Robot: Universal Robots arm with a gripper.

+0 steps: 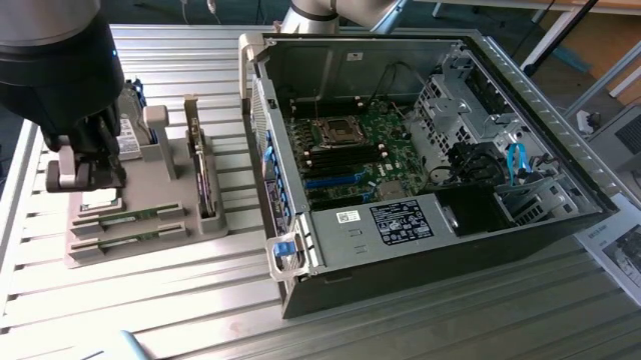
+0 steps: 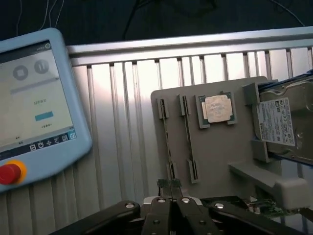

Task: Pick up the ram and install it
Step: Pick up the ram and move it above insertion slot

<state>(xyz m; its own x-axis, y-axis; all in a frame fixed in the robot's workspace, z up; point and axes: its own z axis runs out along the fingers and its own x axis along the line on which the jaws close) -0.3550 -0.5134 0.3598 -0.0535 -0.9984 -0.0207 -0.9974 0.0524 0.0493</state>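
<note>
Your gripper point(image 2: 169, 196), fingers pressed together and empty, hangs over two ram sticks point(image 1: 122, 220), one processor point(image 2: 216, 108) and one hard drive point(image 2: 283, 120) on one grey holder point(image 2: 220, 156), arm point(image 1: 55, 60) pointing down.

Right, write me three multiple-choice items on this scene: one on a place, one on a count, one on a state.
1. Where does the processor chip lie? A. on the grey holder B. on the teach pendant C. inside the computer case
2. How many ram sticks lie in the holder? A. one B. two C. four
3. How does the end effector stand? A. wide open B. shut C. clamped on the hard drive
Key: 1 A, it sits in a recess of the holder; 2 B, two lie side by side in its slots; 3 B, its fingers meet with no gap.
</note>
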